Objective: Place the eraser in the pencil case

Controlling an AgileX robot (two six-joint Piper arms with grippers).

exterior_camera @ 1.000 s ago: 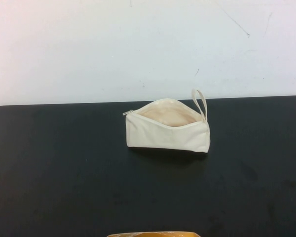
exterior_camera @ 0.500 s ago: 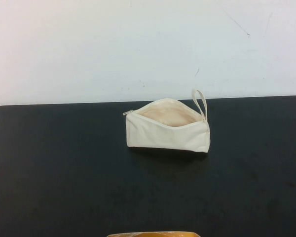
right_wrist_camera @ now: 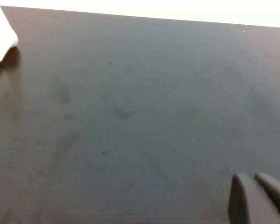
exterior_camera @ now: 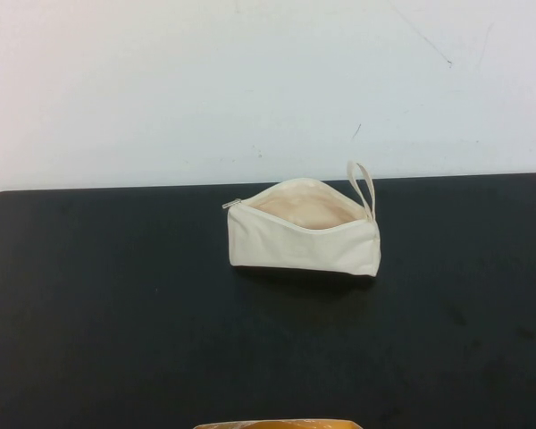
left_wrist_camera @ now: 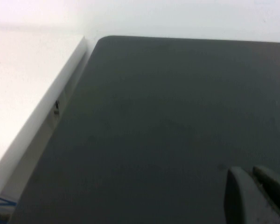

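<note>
One pencil case (exterior_camera: 304,237) on the black table (exterior_camera: 116,340), sitting near the far edge, roughly centred left-to-right. It rests on its cream base, zip open along the top, pale beige lining visible inside, one loop strap sticking up at its right end, zip pull at the left end. One corner of it also shows at the edge of the right wrist view (right_wrist_camera: 2,39), casting a small shadow on the table. Zero erasers visible in any view; can't tell whether it sits inside the case, since the lining shows nothing distinct from this angle. One yellowish-orange object (exterior_camera: 277,424) pokes in at the near edge of the high view, mostly cut off, can't identify it. Two grippers, neither in the high view. Left gripper (left_wrist_camera: 257,196) shows only in its own wrist view: two dark fingertips side by side, close together with a thin gap, nothing between them, hanging over bare table near the table's rounded corner and a white ledge (left_wrist_camera: 32,121) beside it. Right gripper (right_wrist_camera: 259,198) looks the same in its wrist view: two fingertips nearly touching, holding nothing, over bare scuffed table, well apart from the case.
</note>
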